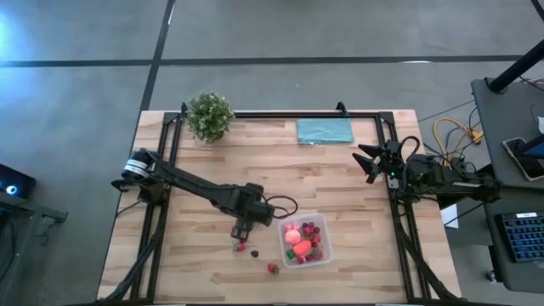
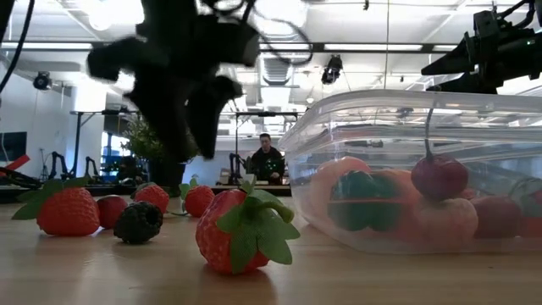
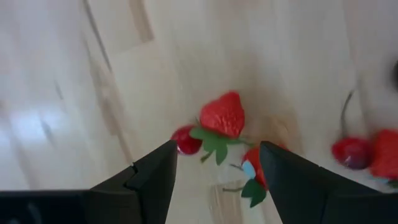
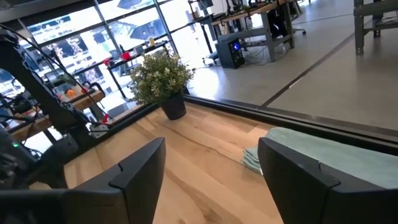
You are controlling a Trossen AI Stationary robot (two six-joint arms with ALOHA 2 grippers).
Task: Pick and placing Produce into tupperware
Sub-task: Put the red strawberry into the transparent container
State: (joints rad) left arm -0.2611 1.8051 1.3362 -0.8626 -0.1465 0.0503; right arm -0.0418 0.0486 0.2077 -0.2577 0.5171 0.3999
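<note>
The left gripper (image 3: 214,180) is hanging partly open right above a toy strawberry (image 3: 222,115) lying on the table, just beside the tupperware (image 1: 321,253). The right gripper (image 1: 367,161) is waiting far away, also open.

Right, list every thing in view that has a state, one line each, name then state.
left gripper: open, above loose strawberries, empty
right gripper: open, empty, parked at the table's right edge
tupperware: lidless, partly filled with produce
strawberry: loose on the table, outside the tub
potted plant: upright
teal cloth: lying flat
</note>
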